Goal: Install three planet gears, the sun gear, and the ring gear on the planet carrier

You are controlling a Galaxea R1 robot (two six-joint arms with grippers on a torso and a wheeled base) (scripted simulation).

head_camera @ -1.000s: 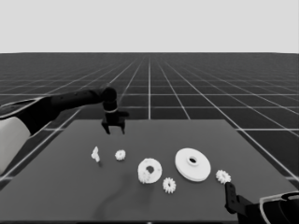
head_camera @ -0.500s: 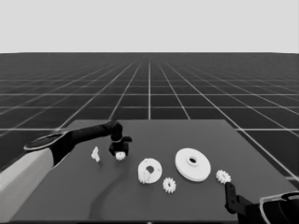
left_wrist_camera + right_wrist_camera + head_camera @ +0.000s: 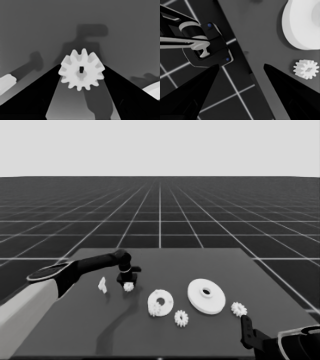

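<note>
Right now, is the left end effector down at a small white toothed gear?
Yes: the left wrist view shows the small white toothed gear between the left end effector's two black fingers, each tip at its rim.

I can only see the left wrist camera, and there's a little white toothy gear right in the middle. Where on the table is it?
Observer: The small white toothed gear lies under the left gripper, left of the smaller white round part.
Operator: Where's the big one?
Observer: The larger white round part lies right of the smaller one.
Operator: And the other arm?
Observer: The right gripper waits, open, at the dark table's near right corner.
</note>
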